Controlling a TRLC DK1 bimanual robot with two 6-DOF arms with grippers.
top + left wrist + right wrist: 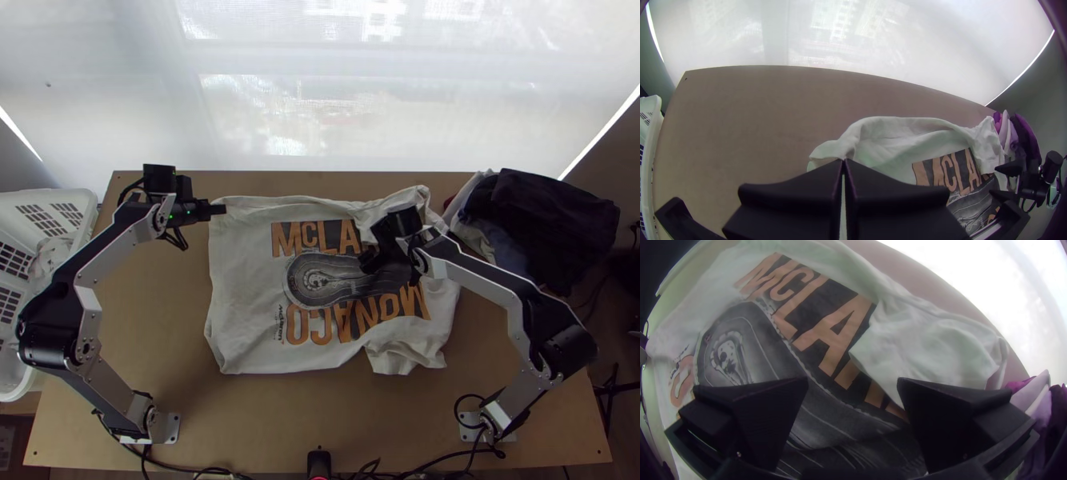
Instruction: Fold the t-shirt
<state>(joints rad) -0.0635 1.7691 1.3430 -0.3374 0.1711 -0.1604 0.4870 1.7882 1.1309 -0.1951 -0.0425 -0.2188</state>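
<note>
in the left wrist view our left hand is narrow, pinching the t-shirt by what we take for a hem corner. we want that grip firm and a gentle tug, so creases don't run inward.

in the right wrist view our right hand is wide and holds nothing, above the print. the far sleeve lies turned in over the lettering; we'd best pinch near that shoulder (not mid-print, tempting as it is), then lift at the left hand's pace.

in the top view the t-shirt lies spread mid-worktop, its near sleeve rumpled. at the left edge stands a white basket with some pale cloth in it.
</note>
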